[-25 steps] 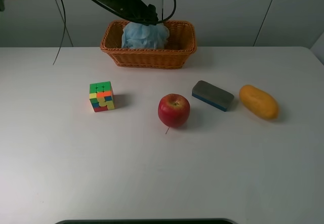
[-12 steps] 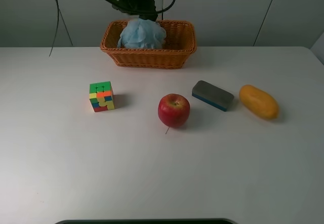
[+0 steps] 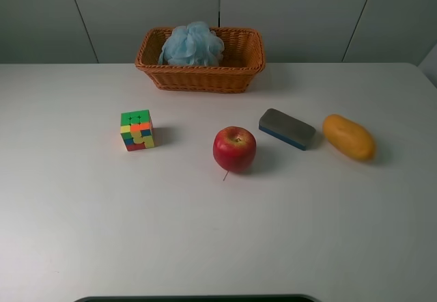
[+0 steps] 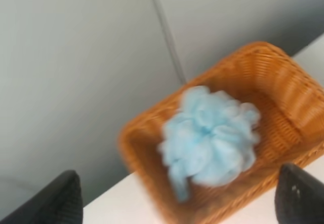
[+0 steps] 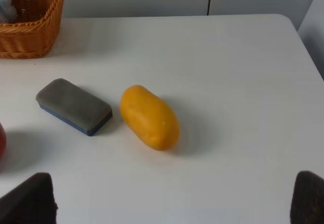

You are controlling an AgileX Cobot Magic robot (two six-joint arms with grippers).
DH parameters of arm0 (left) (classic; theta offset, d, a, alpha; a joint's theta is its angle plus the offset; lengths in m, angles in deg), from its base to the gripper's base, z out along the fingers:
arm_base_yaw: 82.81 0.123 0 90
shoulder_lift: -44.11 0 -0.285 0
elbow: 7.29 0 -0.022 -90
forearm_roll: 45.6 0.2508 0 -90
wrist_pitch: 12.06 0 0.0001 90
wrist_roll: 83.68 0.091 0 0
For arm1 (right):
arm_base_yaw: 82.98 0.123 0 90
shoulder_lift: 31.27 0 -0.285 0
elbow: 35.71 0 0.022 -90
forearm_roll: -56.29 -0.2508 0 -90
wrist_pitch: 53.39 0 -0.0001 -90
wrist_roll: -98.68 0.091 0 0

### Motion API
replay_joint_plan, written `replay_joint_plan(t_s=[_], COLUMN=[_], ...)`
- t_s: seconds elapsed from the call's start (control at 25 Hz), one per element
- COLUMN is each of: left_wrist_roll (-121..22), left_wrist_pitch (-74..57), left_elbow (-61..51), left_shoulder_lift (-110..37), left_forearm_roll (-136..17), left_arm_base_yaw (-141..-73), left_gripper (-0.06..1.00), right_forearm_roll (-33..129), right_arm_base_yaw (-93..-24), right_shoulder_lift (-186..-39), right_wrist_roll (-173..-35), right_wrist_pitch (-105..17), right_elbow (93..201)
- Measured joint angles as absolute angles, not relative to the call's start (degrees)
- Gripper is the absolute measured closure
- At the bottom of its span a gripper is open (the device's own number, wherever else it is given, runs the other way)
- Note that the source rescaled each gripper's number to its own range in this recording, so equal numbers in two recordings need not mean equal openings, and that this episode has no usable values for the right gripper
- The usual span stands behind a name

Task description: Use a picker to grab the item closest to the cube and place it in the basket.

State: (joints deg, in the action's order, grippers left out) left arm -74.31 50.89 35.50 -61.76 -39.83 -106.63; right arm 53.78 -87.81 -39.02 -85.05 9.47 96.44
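A multicoloured cube (image 3: 137,130) sits on the white table at the left. A red apple (image 3: 234,148) stands to its right. A woven basket (image 3: 246,66) at the back holds a light blue bath puff (image 3: 194,44), which also shows in the left wrist view (image 4: 210,140) inside the basket (image 4: 283,89). My left gripper (image 4: 178,199) is open and empty, above and in front of the basket. My right gripper (image 5: 168,198) is open and empty, hovering near the table's right side. Neither arm shows in the exterior view.
A grey and blue eraser (image 3: 287,128) and an orange-yellow mango (image 3: 348,136) lie to the right of the apple; both show in the right wrist view, the eraser (image 5: 74,106) and the mango (image 5: 149,116). The table's right edge (image 5: 304,36) is near.
My left arm, which was over the basket with the blue puff, has pulled back out of the exterior view. The puff stays in the basket.
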Motion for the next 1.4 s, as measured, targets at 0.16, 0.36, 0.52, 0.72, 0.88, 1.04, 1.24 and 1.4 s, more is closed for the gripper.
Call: replay_joint_plan(t_s=[0.16, 0.36, 0.52, 0.72, 0.88, 1.04, 1.24, 1.4], left_wrist_roll=[-78.63, -82.31, -86.02, -89.05, -87.68, -87.55, -88.44, -89.10], left_wrist_pitch=[56.52, 57.23, 57.54, 58.13, 58.41, 58.41, 57.43, 53.89], left_elbow=[35.50, 29.67, 21.01, 7.50, -2.24, -11.67, -26.02, -36.01], left_shoulder_lift=[-48.53, -32.62, -19.32, -3.84, 5.04, 12.97, 22.50, 31.25], left_forearm_roll=[-28.48, -18.44, -14.84, -14.84, -21.25, -28.88, -33.85, -36.25], left_arm_base_yaw=[-106.63, -106.63, -106.63, -98.93, -86.38, -81.05, -80.54, -80.54], left_gripper=[-0.03, -0.03, -0.03, -0.03, -0.03, -0.03, -0.03, -0.03], right_forearm_roll=[53.78, 53.78, 53.78, 53.78, 53.78, 53.78, 53.78, 53.78], right_arm_base_yaw=[-87.81, -87.81, -87.81, -87.81, -87.81, -87.81, -87.81, -87.81], right_shoulder_lift=[-39.02, -39.02, -39.02, -39.02, -39.02, -39.02, -39.02, -39.02], right_wrist_roll=[-85.05, -85.05, -85.05, -85.05, -85.05, -85.05, -85.05, -85.05], right_wrist_pitch=[9.47, 9.47, 9.47, 9.47, 9.47, 9.47, 9.47, 9.47], right_elbow=[96.44, 96.44, 96.44, 96.44, 96.44, 96.44, 96.44, 96.44])
